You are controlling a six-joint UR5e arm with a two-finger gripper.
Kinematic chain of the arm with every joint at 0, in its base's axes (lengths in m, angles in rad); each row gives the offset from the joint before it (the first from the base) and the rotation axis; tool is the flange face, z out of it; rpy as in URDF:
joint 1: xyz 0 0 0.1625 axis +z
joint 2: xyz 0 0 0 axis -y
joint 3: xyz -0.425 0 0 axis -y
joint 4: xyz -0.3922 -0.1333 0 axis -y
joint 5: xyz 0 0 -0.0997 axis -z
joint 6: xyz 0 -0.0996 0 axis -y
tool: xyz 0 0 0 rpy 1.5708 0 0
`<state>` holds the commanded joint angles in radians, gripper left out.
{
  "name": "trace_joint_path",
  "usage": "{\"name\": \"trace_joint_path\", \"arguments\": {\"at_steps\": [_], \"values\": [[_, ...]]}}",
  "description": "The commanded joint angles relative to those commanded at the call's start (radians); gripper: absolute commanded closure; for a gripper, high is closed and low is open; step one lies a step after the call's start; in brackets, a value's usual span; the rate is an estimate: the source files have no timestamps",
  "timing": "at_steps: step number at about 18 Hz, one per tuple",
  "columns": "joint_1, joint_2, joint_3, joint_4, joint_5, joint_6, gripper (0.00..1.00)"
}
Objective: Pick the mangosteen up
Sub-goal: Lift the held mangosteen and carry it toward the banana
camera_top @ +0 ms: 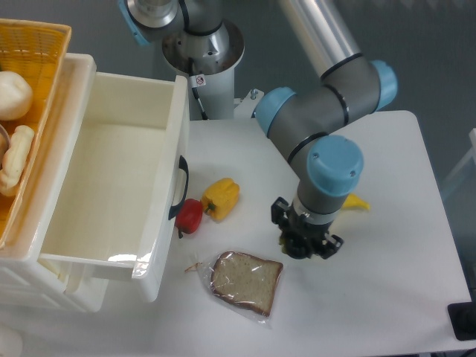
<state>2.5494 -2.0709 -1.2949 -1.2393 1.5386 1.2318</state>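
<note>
bare table (pixel 387 297) lies open right of and below the end effector (pixel 305 244). to its left the bagged bread slice (pixel 245 280) sits near; farther left the yellow pepper (pixel 222 198) and red pepper (pixel 190 216) crowd the open drawer (pixel 119 186). a banana (pixel 357 201) is mostly hidden behind the arm.

Arm bent over table, wrist down, hand (pixel 305 244) w/ dark round obj betw fingers
</note>
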Motion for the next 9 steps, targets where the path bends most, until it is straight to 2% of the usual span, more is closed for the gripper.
{"name": "trace_joint_path", "arguments": {"at_steps": [4,9], "values": [[0.015,0.014,0.092,-0.147,0.005,0.029,1.0],[0.043,0.06,0.075,-0.16,0.005,0.071,1.0]]}}
